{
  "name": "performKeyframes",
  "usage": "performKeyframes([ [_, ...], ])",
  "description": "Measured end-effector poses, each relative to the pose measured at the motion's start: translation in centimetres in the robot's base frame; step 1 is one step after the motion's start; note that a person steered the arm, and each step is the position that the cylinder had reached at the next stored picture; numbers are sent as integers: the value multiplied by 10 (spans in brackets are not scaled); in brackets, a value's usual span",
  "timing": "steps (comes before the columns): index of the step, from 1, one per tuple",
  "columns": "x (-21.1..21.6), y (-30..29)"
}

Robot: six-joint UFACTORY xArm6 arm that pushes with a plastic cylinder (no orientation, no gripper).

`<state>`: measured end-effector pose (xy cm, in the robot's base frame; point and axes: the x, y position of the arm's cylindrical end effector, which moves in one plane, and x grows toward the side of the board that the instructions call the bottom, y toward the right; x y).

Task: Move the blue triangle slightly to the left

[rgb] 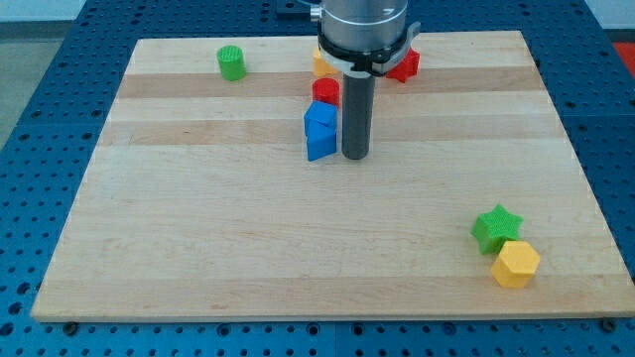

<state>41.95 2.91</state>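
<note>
The blue triangle [319, 145] lies near the middle of the board's upper half, with a blue block [319, 118] touching its top end. My tip [355, 157] stands just to the right of the blue triangle, very close to its right edge; I cannot tell if it touches. A red cylinder [325, 92] sits directly above the blue block.
A green cylinder [231, 62] is at the upper left. A yellow block [321, 63] and a red block [404, 65] sit at the view's top, partly hidden behind the arm. A green star [496, 228] and a yellow hexagon [516, 265] are at the lower right.
</note>
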Motion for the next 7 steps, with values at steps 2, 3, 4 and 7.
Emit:
performKeyframes([
  [2, -19, -5],
  [3, -29, -15],
  [4, -25, -16],
  [7, -3, -21],
])
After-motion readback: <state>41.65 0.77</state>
